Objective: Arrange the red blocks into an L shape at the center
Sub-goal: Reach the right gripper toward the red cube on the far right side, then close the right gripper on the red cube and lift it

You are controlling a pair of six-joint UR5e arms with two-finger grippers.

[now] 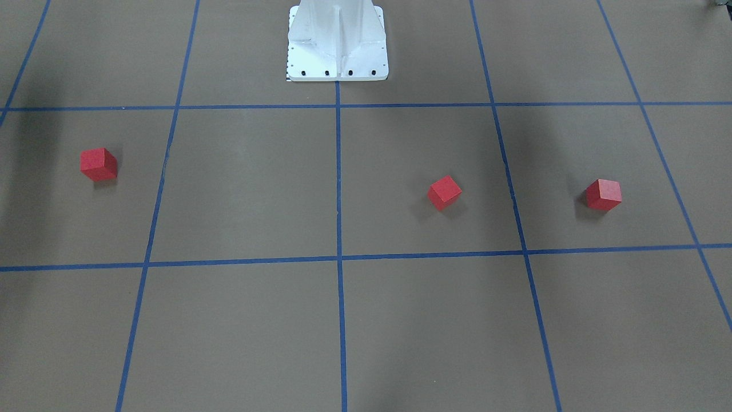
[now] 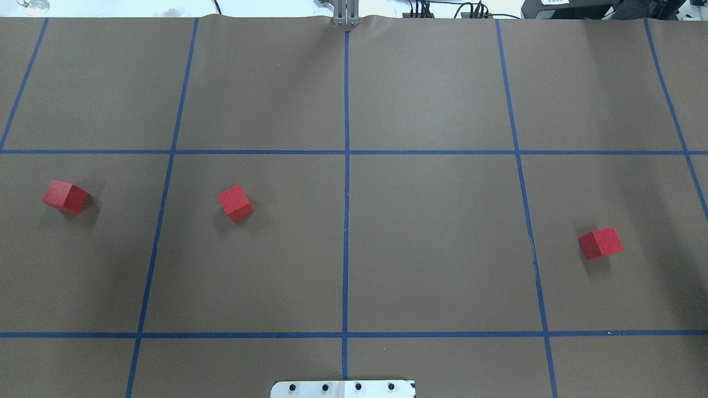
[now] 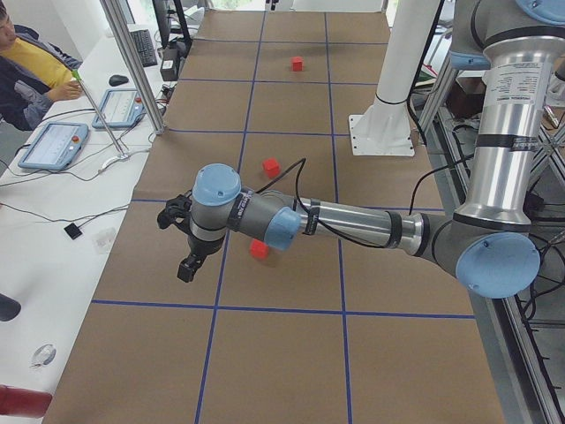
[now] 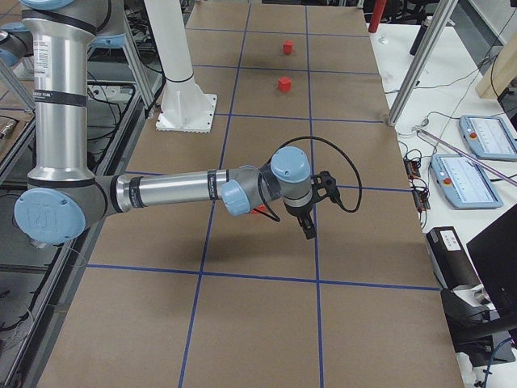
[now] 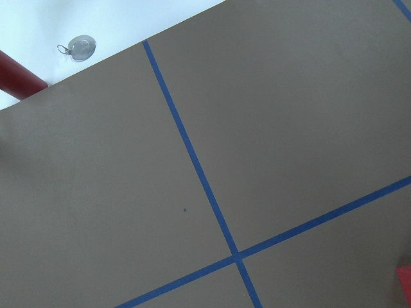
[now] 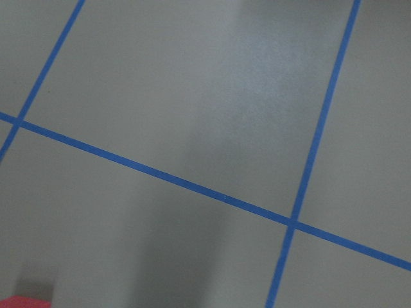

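Three red blocks lie apart in the middle grid row: the far-left block (image 2: 66, 197), the inner-left block (image 2: 235, 203) and the right block (image 2: 600, 244). As cubes they have no long axis. Each sits flat, askew to the tape, well inside its square and off the center line (image 2: 346, 243). The left gripper (image 3: 179, 240) and right gripper (image 4: 317, 206) hang above the paper; both hold nothing, and their opening cannot be told.

L arm (image 3: 353, 225) is extending level, elbow bent, L pincer (image 3: 187, 266) pointing down. R arm (image 4: 170, 190) is extending likewise, R pincer (image 4: 308, 228) pointing down. Jaw gaps on both: can't tell.
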